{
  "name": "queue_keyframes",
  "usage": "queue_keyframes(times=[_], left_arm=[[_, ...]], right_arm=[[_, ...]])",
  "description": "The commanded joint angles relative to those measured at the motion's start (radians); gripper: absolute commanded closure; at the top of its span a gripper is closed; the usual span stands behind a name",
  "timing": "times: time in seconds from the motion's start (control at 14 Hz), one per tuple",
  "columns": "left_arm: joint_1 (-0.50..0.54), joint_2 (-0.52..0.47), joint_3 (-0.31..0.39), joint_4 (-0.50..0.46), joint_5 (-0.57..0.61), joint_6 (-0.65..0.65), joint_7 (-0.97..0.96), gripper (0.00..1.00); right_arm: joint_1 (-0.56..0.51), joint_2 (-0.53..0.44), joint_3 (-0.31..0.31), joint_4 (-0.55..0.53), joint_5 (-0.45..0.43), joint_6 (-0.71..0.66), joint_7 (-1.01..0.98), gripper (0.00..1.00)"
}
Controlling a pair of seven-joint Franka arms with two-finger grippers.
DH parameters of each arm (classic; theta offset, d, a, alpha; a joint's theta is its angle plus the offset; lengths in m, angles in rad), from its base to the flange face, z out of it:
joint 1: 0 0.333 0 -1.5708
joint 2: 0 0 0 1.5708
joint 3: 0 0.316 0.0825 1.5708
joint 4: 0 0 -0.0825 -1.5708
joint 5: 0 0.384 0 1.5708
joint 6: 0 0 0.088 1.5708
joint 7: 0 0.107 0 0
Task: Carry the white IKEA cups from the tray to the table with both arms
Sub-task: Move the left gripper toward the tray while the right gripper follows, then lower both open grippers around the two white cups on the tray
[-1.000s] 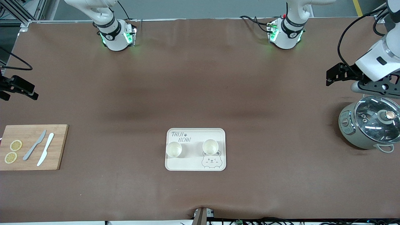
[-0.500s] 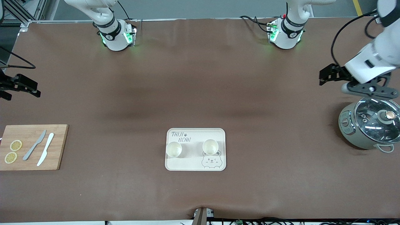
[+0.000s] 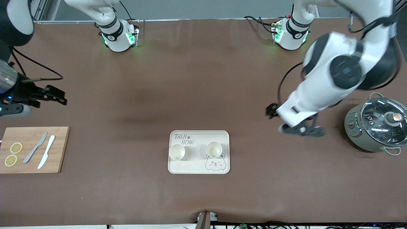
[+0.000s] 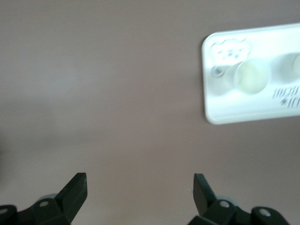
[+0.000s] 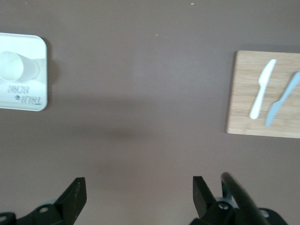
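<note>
Both cups (image 3: 177,152) (image 3: 214,149) stand upright on the tray (image 3: 198,169), lower centre of frame. Left gripper (image 3: 276,118) – centre right, over bare table (image 3: 203,79) – and right gripper (image 3: 60,98), at the frame's left edge, are wide open and empty. Risk: a fast, off-centre descent could tip a light cup

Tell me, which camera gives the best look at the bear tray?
The front view: the whole tray shows there, with lettering, bear face and both cups. The left wrist view catches most of it, blurred and cut off at the edge. The right wrist view shows only one end, with one cup.
</note>
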Motion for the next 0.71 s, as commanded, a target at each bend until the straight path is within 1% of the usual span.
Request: queue_keyframes(times=[0.0,0.07,0.29,0.5,0.64], left_arm=[[-0.109,0.211,0.069,0.217,-0.002,0.019,-0.038,0.00],[-0.132,0.256,0.084,0.256,-0.010,0.049,-0.038,0.00],[-0.154,0.342,0.081,0.263,-0.016,0.199,-0.062,0.00],[-0.183,0.384,0.092,0.256,-0.016,0.339,-0.069,0.00],[-0.194,0.414,0.095,0.253,-0.014,0.393,-0.102,0.00]], right_arm=[[0.025,0.038,-0.006,0.003,0.052,0.040,0.089,0.00],[0.040,0.050,-0.006,0.003,0.054,0.060,0.112,0.00],[0.100,0.099,-0.006,0.003,0.065,0.120,0.224,0.00],[0.143,0.163,-0.006,0.003,0.086,0.189,0.270,0.00],[0.177,0.208,-0.006,0.004,0.088,0.244,0.331,0.00]])
